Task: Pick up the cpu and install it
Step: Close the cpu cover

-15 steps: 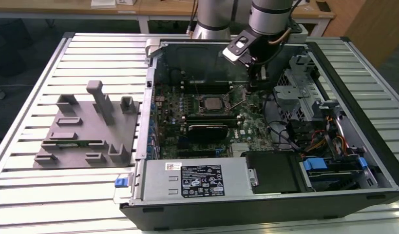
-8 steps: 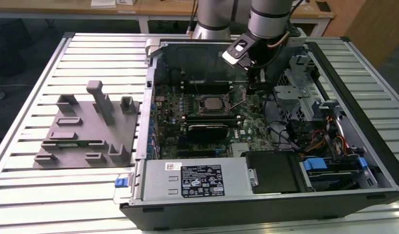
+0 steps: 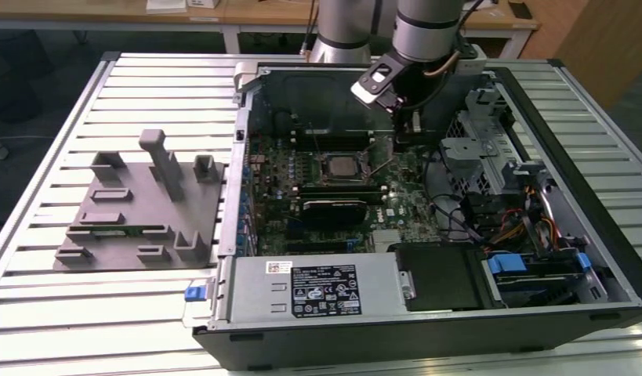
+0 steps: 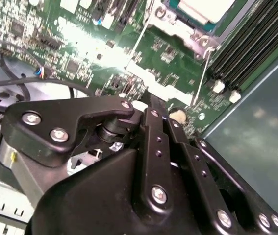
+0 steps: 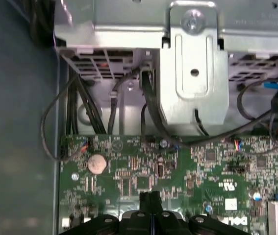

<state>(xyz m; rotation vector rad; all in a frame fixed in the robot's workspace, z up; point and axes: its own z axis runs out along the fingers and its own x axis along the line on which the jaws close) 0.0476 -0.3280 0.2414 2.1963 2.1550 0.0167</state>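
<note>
An open computer case (image 3: 426, 338) lies on its side on a slatted metal bench (image 3: 164, 86). The cpu (image 3: 342, 166) sits flat in its socket on the green motherboard (image 3: 399, 205), with its pale metal lid facing up. In the second wrist view, the cpu (image 4: 205, 7) is framed by the socket's metal bracket, next to a row of dark memory slots (image 4: 256, 44).

The arm reaches down into the case and holds the end effector (image 3: 404, 131) over the board. It is on the exterior view's right of the socket and apart from the chip. In the first wrist view, the end effector (image 5: 151, 199) has its two black fingertips pressed together with nothing between them. They hang just above the board, near a round coin cell (image 5: 97, 163) and a silver metal bracket (image 5: 193, 73). A gray moulded fixture (image 3: 132, 211) rests on the bench at the exterior view's left of the case.
</note>
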